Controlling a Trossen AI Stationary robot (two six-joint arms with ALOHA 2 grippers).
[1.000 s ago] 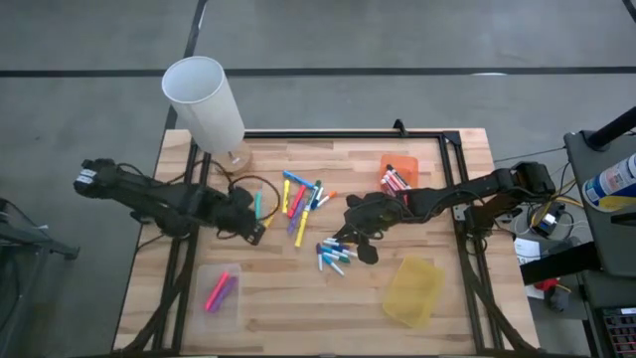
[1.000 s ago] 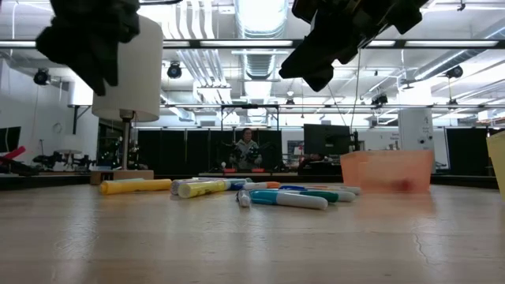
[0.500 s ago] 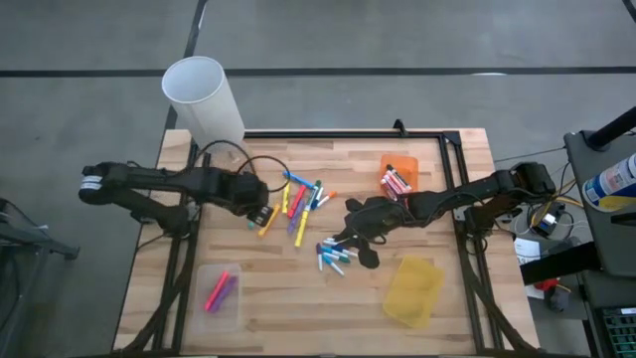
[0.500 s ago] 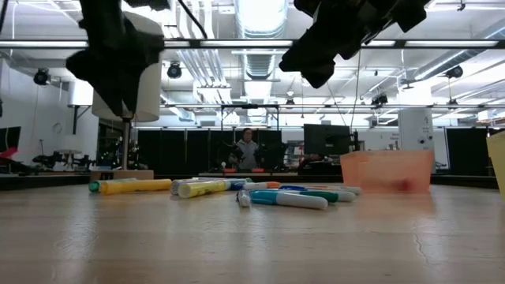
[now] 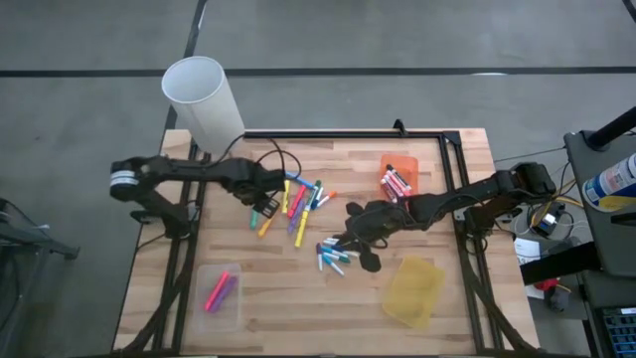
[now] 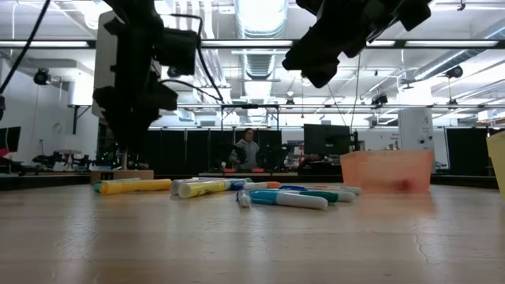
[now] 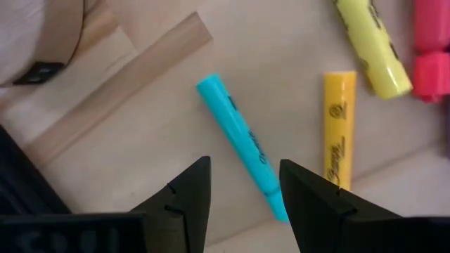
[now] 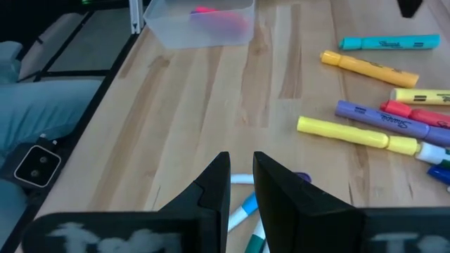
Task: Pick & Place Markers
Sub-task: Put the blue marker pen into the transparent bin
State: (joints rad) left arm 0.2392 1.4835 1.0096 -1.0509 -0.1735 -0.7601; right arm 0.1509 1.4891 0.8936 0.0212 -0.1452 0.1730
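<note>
Fingers of my left gripper (image 7: 239, 193) stand wide, straddling the teal marker (image 7: 239, 147). Its long axis runs slantwise through their gap. My right gripper (image 8: 241, 186), fingers narrow and empty, hovers right of the pile.

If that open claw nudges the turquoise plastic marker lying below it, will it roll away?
Probably somewhat: the turquoise plastic marker has a smooth round barrel lying flat on bare wooden table, so a sideways nudge likely rolls it. It looks stiff and light, so the open left gripper should lift it easily.
</note>
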